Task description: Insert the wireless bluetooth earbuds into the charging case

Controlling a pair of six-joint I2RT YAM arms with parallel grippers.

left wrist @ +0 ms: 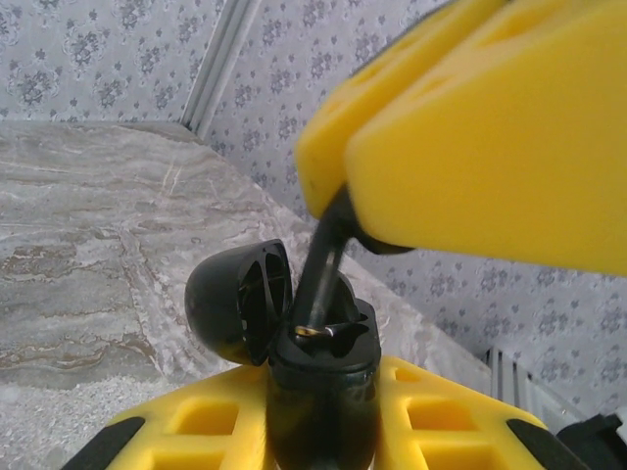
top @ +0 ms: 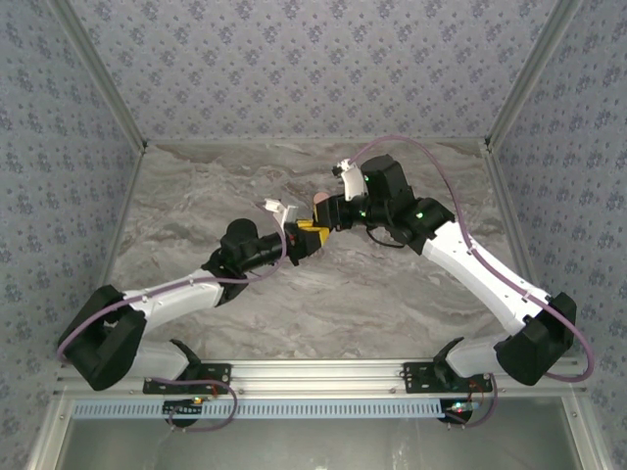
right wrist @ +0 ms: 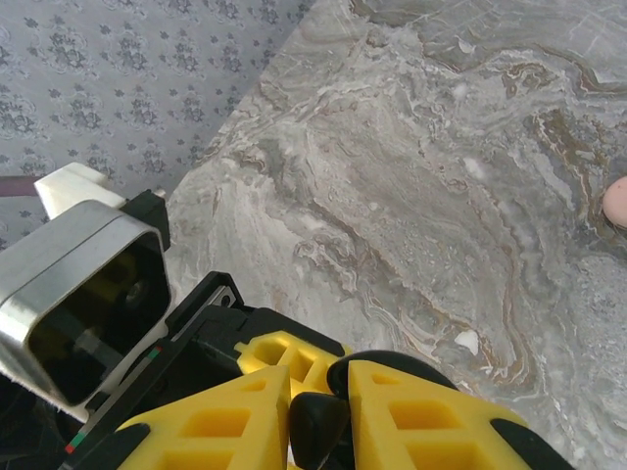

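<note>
Above the grey marbled tabletop [top: 294, 323], the left gripper [left wrist: 323, 421] clamps a glossy black charging case [left wrist: 323, 367], lid open; the right gripper [right wrist: 318, 423] pinches a small black earbud [left wrist: 323, 269], tip inside the case.

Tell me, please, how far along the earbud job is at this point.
Done: the left hand grips the charging case, its lid open. In hand: the right hand holds a black earbud, stem down at the case's socket, not released. Left: seating and letting go of it; a pale pink piece lies apart on the table, which I can't identify.
</note>
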